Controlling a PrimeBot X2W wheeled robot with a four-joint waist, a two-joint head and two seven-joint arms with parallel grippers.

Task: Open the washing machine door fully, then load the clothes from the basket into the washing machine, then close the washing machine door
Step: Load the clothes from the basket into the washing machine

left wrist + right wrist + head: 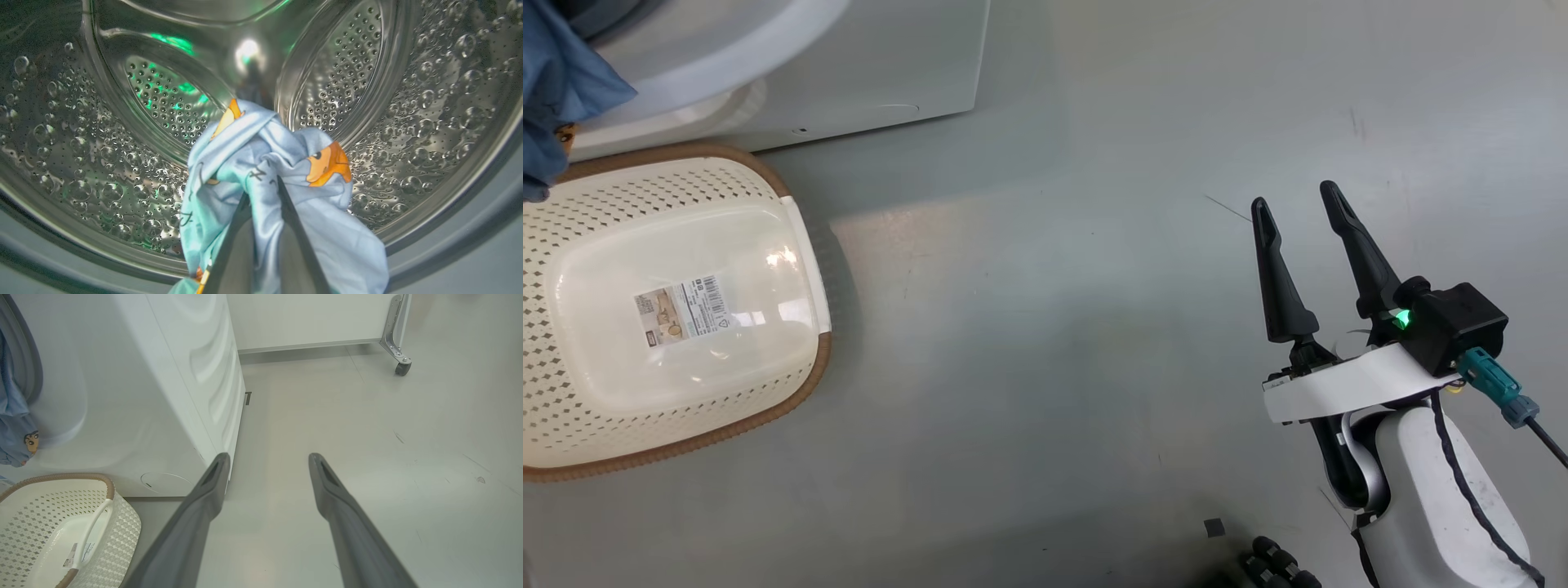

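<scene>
**Head view.** The basket (645, 184) is sitting on the floor (1045, 310) at the left of the frame. Its stickered bottom is showing bare, so the loading step is judged to be on its last garment. The clothes (556, 90) are hanging at the upper left corner against the white front of the washing machine (890, 57). The right jaws are standing spread and empty at the lower right, well apart from both.

**Left wrist view.** The left jaws are pressing together on a fold of the clothes (261, 163), pinching it at frame centre in front of the steel drum (429, 102). The remaining fabric is trailing down toward the grey gasket (457, 245) along the bottom edge. The door is judged already open, since cloth is passing through the mouth. The next move is probably calling for a deeper reach and then a release. That way no cloth is lying across the rim when the door is swung shut.

**Right wrist view.** The right jaws are pointing up the frame, wide apart, over open floor (367, 457). The washing machine (122, 396) is presenting its corner edge just beside the left-hand finger. A castor (402, 368) is standing at the upper right, well apart. The clothes (12, 408) are draping at the left edge above the basket (118, 535); whether they are touching its rim is hard to tell.
</scene>
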